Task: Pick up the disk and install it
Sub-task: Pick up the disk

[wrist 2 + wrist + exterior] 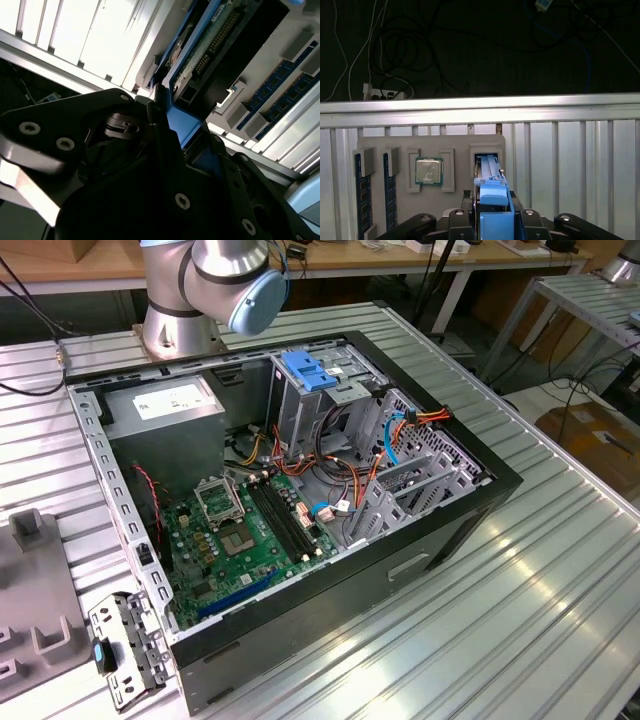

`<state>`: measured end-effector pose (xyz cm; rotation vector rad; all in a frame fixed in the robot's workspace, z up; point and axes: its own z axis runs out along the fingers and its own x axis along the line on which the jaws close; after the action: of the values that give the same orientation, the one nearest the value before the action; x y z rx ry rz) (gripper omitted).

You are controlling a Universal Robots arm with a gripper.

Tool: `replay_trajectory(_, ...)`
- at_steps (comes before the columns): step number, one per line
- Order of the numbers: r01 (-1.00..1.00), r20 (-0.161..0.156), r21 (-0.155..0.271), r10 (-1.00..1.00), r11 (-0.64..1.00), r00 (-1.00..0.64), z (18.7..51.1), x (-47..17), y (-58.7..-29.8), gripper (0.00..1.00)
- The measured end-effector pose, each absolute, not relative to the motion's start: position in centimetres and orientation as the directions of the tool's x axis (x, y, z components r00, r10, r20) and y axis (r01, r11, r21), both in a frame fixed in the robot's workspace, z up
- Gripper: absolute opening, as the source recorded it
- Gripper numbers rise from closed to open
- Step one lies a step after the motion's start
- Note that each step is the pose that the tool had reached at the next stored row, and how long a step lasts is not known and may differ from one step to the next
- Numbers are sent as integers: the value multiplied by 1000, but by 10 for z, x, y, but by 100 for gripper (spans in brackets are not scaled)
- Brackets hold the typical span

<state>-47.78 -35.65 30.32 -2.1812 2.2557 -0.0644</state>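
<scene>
The one tool (493, 220) is nearest in both wrist views, its two dark fingers (474, 216) pressed against either side of a blue carrier, clamped on the disk (489, 170). There is one disk. In the first wrist view it is seen edge-on as a thin blue strip, and its long axis runs straight away from the tool, with its far end in a slot of the grey tray (455, 145). In the second wrist view the disk (210, 45) shows its circuit-board face and points the same way, away from the fingers.

Beside the slot the one tray holds one square processor chip (429, 171) in its own recess. Farther along stand two blue memory sticks (362, 200) (390, 197), side by side and parallel.

The tray lies on the ribbed metal desk (570, 165). Past the desk's far rim, loose cables (405, 55) hang in the dark.

In the exterior view one open computer case (420, 560) lies on the desk in mid-frame with one green board (240, 530) inside. One arm (215, 280) stands behind it at the exterior view's upper left.
</scene>
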Motion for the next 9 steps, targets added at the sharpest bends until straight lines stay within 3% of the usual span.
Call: replay_trajectory(9, -999, 30, -33, -999, 33, -34, 308, -478, -356, 37)
